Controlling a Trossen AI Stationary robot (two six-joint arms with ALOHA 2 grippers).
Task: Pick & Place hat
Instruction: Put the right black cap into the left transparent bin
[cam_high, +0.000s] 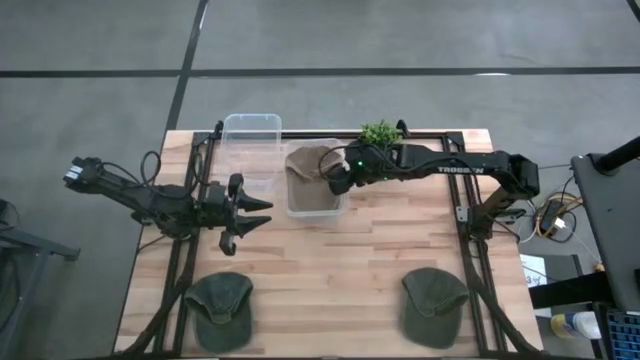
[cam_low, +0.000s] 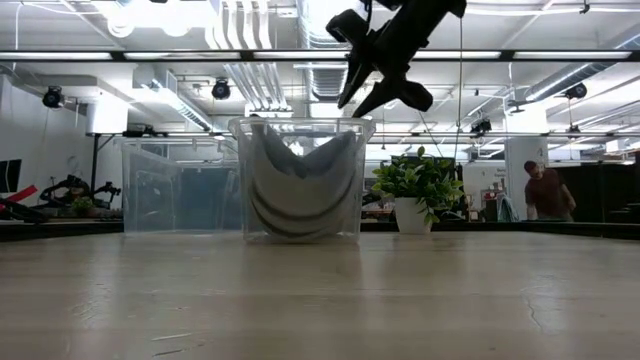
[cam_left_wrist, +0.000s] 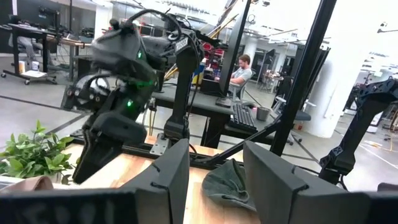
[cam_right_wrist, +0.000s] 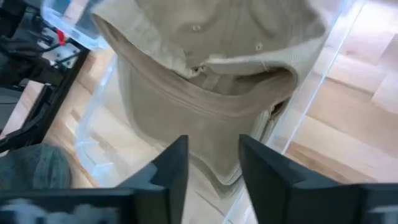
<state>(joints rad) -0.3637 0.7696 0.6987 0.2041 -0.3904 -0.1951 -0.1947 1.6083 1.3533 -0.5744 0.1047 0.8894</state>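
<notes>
High view: wooden surface (cam_high: 330, 270) on a black frame. Right gripper (cam_high: 337, 181) reaches in from 3 o'clock and hangs over the clear bin (cam_high: 315, 205) at 12 o'clock of centre. A tan hat (cam_high: 310, 165) sits inside that bin, its crown spilling toward the bin's far rim. A second clear bin (cam_high: 250, 140), holding nothing I can see, stands just beside it on the 9 o'clock side. A small potted plant (cam_high: 380, 133) stands near the far edge, at about 1 o'clock.

Right wrist view: jaws parted a moderate way, nothing between them; tan hat (cam_right_wrist: 211, 81) lies directly beyond the fingers (cam_right_wrist: 174, 168), slumped against the bin wall (cam_right_wrist: 323, 81).

Low view: right gripper (cam_low: 385, 70) is clear above the bin rim (cam_low: 300, 122), not touching it; hat (cam_low: 300, 190) folded within the bin.

Left gripper (cam_high: 250, 212) hovers at about 9 o'clock of the surface, jaws partly open and empty, pointing toward centre; left wrist view shows both fingers (cam_left_wrist: 165, 180) apart.

Two dark green hats rest at the near edge: one at 7 o'clock (cam_high: 220, 305), one at 5 o'clock (cam_high: 433, 303), well apart from each other and from the bins.

A person (cam_low: 543, 192) stands in the room far behind.
</notes>
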